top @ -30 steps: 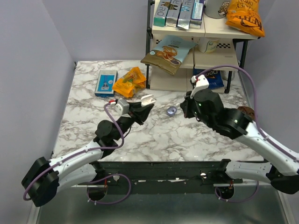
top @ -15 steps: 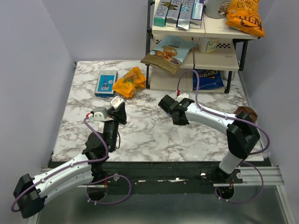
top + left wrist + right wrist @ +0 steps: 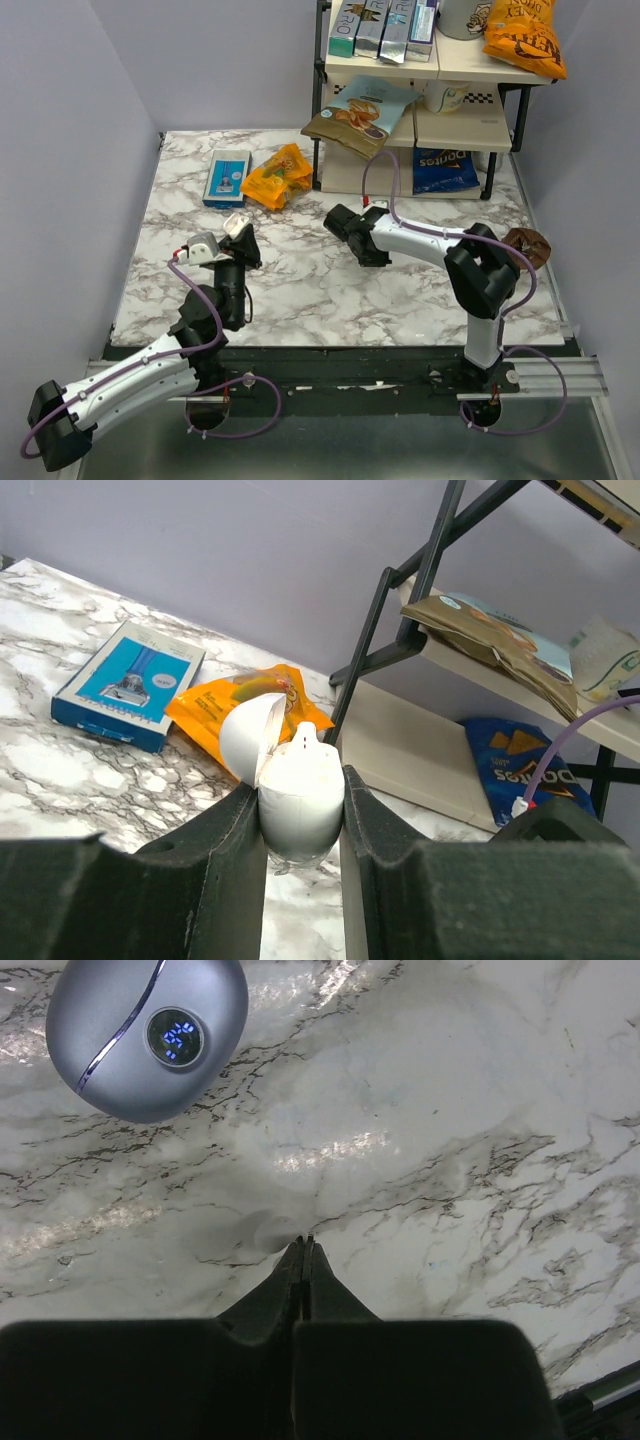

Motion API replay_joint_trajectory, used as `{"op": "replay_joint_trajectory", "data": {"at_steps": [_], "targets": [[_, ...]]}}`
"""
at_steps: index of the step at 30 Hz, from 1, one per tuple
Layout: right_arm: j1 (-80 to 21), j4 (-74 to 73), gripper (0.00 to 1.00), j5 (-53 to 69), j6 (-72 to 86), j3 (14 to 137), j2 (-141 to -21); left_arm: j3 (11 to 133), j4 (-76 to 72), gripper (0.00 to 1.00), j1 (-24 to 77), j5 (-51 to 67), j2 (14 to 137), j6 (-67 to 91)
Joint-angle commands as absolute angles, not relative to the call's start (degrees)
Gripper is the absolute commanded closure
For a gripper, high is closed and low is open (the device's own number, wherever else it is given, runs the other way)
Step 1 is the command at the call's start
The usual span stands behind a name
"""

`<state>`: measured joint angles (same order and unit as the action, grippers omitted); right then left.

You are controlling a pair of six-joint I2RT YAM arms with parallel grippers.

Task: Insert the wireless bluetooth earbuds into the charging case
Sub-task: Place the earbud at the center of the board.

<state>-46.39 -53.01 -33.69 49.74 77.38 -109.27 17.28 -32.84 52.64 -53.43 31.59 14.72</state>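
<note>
Since half a second before, the right gripper (image 3: pixel 302 1244) had slid a little to the left over the marble table (image 3: pixel 330 290) and its elbow had folded closer. The left gripper (image 3: pixel 300 802) had drawn slightly back and to the left. The lilac puck that the overhead camera showed one second before was now hidden there under the right arm. In the right wrist view the charging case (image 3: pixel 150 1035) lay on the marble with its small round display lit in blue digits, ahead of the fingertips and apart from them. The right fingers were pressed together with nothing between them; we judged they must spread before taking anything. The left gripper was clamped on a white egg-shaped shell (image 3: pixel 300 780) and held it upright above the table with the lid flap open, probably to keep the opening reachable. We found the earbuds in no view, and we could not tell if they sat inside that shell. Behind it lay a blue box (image 3: pixel 130 685) and an orange bag (image 3: pixel 240 705).
</note>
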Motion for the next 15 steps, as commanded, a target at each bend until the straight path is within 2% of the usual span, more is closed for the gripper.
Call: {"op": "replay_joint_trajectory", "data": {"at_steps": [1, 10, 15], "targets": [[-46.49, -50.98, 0.85, -32.35, 47.65, 79.72, -111.00, 17.40, -30.59, 1.00, 53.26, -55.64, 30.06, 14.86], [-46.41, -49.75, 0.69, -29.01, 45.70, 81.56, -111.27, 17.31, -30.15, 1.00, 53.35, -55.28, 30.85, 14.68], [-46.06, -47.21, 0.61, -30.22, 43.95, 77.71, -103.82, 17.40, -29.88, 1.00, 53.44, -55.37, 29.98, 14.59]]}}
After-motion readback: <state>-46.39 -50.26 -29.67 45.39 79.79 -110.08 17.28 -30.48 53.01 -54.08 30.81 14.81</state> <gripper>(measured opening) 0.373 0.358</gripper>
